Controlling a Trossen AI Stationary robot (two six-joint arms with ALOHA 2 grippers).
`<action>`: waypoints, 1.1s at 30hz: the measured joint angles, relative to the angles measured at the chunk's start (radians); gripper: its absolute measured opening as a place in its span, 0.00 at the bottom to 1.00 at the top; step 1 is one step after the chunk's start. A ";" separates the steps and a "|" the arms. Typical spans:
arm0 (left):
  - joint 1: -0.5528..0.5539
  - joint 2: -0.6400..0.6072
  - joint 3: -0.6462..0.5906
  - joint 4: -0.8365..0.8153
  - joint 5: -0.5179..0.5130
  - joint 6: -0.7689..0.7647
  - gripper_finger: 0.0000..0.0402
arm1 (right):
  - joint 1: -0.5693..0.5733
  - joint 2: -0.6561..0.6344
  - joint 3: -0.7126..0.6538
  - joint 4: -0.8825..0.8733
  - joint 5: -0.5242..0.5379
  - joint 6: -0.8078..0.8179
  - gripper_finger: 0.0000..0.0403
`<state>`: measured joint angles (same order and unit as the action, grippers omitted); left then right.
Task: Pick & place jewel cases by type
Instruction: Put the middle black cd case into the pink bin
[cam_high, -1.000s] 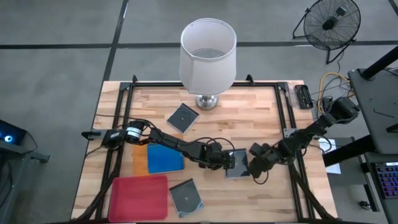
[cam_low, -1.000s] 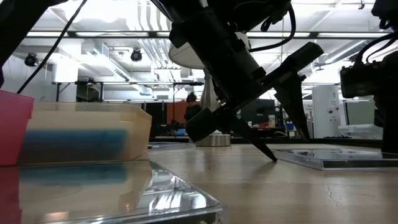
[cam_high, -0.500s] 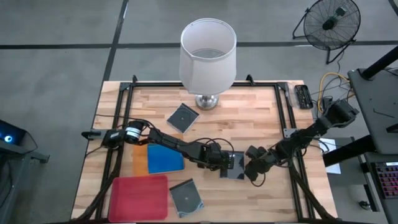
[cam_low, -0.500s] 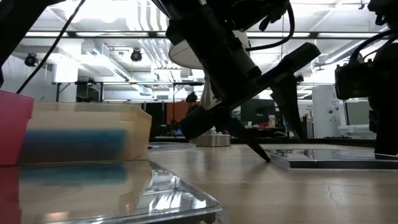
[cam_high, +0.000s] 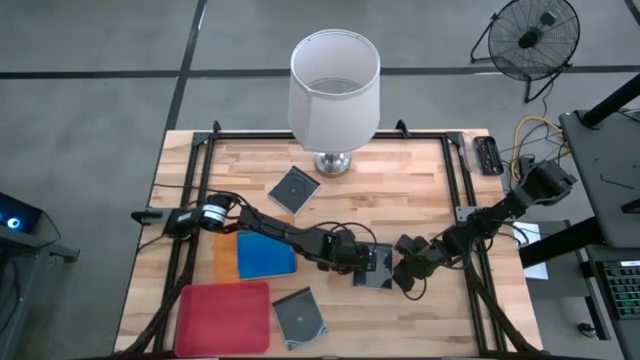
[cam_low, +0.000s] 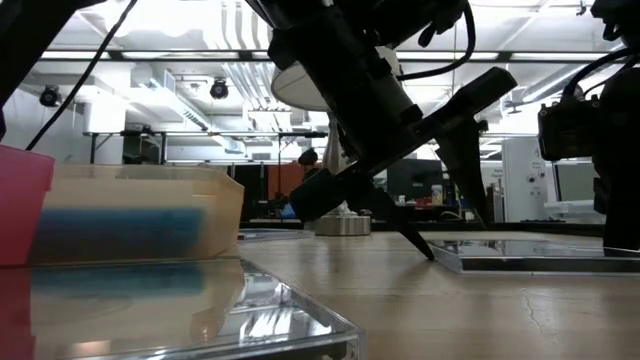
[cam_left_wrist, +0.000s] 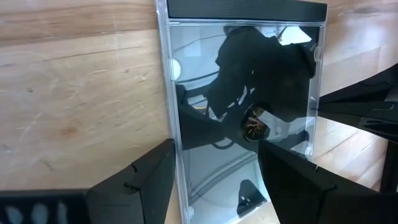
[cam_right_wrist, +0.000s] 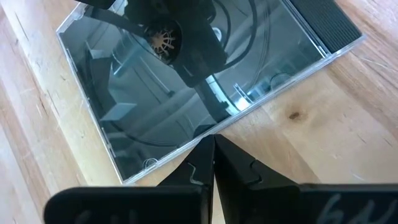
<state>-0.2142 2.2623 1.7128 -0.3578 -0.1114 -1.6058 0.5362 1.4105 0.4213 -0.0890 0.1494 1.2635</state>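
A dark transparent jewel case with a round disc lies flat on the wooden table, right of centre. My left gripper is open and slants down over it; one finger stands beside its edge, the other above its face. My right gripper is shut, with its tip at the case's opposite edge. Two more dark cases lie flat: one toward the far side, one at the near edge. A blue case rests in the orange tray. My left gripper has one fingertip down on the table at the case's edge; I cannot tell whether it touches the case. My right gripper sets its shut fingertips against the case's edge, near the middle of that side, slanting down from the table's right. The case lies flat on the table.
A white lamp stands at the far middle. The pink tray sits at the near left corner, next to the orange tray. A black frame runs around the table's edges. Bare wood lies at the far right.
My right gripper has moved a little toward the table's left and near edge, staying shut, up to the case's edge. The case has slid slightly toward my left gripper, still flat on the table.
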 joint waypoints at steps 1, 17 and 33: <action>0.000 0.000 0.003 -0.004 0.000 0.000 0.52 | 0.000 0.000 0.000 0.000 -0.001 -0.002 0.02; -0.001 -0.017 0.007 -0.015 -0.001 -0.020 0.52 | 0.000 0.000 -0.012 0.003 0.000 0.004 0.02; -0.001 -0.040 0.007 -0.039 0.024 -0.014 0.52 | 0.000 0.000 -0.016 0.002 0.002 0.020 0.02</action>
<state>-0.2154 2.2221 1.7195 -0.3970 -0.0875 -1.6201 0.5358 1.4101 0.4058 -0.0868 0.1510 1.2831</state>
